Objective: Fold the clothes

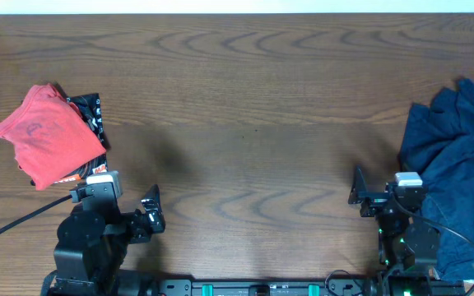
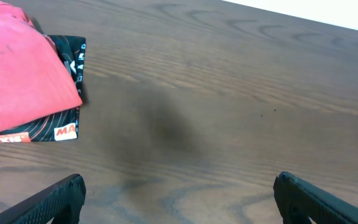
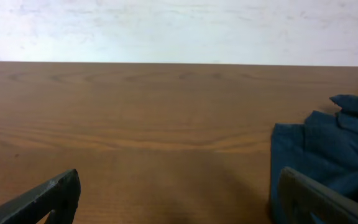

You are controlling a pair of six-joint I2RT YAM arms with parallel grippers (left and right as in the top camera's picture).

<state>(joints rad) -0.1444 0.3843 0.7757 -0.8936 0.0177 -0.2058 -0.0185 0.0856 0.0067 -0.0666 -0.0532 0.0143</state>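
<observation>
Overhead: red shirt (image 1: 44, 131) lies folded atop a black garment (image 1: 89, 111) at desk (image 1: 253, 82) left, blue heap (image 1: 455, 148) crumpled far right. Left wrist: left end effector (image 2: 178, 183) wide, empty, stack ahead-left. Right wrist: right end effector (image 3: 179, 177) wide, empty; next is probably the blue heap, so reach right, pinch an edge, drag it centre-ward.

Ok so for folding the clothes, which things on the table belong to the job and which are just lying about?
Belongs to the job:
- red garment, at the left
- black printed garment, under the red one
- dark blue garment, crumpled, at the right edge

Not part of the job:
- black cable of the left gripper, near the bottom left edge
- wooden table, only the work surface
</observation>
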